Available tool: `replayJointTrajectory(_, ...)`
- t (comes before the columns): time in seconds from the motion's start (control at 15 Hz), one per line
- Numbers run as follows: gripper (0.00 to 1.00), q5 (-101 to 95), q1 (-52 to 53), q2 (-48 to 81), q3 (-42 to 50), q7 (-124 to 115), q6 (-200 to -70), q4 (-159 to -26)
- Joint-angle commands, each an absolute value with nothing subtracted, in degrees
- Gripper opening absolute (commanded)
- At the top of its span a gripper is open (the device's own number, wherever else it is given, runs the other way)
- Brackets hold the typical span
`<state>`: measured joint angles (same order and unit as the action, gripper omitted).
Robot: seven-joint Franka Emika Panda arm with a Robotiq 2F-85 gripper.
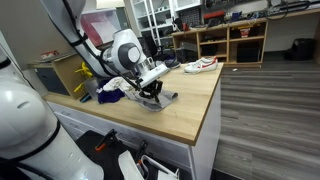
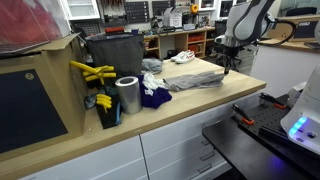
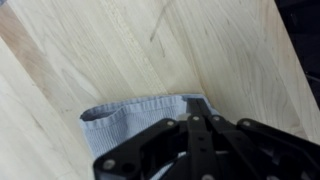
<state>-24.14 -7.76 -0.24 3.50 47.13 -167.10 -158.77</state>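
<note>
Pinching the hemmed edge of the grey cloth (image 3: pixel 130 122), tool (image 3: pixel 196 105) pressed together, bare wooden worktop (image 3: pixel 110 50) beyond.

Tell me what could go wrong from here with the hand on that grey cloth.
The hand is shut on just the ribbed hem of the grey garment, so the fabric may slip free when pulled. The garment lies close to the edge of the wooden counter; a drag that way might tip it off. The dark blue cloth beside it could get dragged along.
</note>
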Motion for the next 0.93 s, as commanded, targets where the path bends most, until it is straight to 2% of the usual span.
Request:
replayJointTrajectory(0.0, 0.28, -23.68, -7.06, -2.11, 4.59, 48.37, -165.41, -159.39)
replayJointTrajectory(0.6, 0.93, 2.56, -2.23, 0.85, 0.73, 53.01, -175.80, -159.07)
replayJointTrajectory(0.67, 0.99, 5.82, -1.49, 1.53, -0.17, 52.94, -177.50, -158.91)
replayJointTrajectory(0.87, 1.00, 13.74, -0.31, 4.09, -3.35, 50.08, -182.49, -158.35)
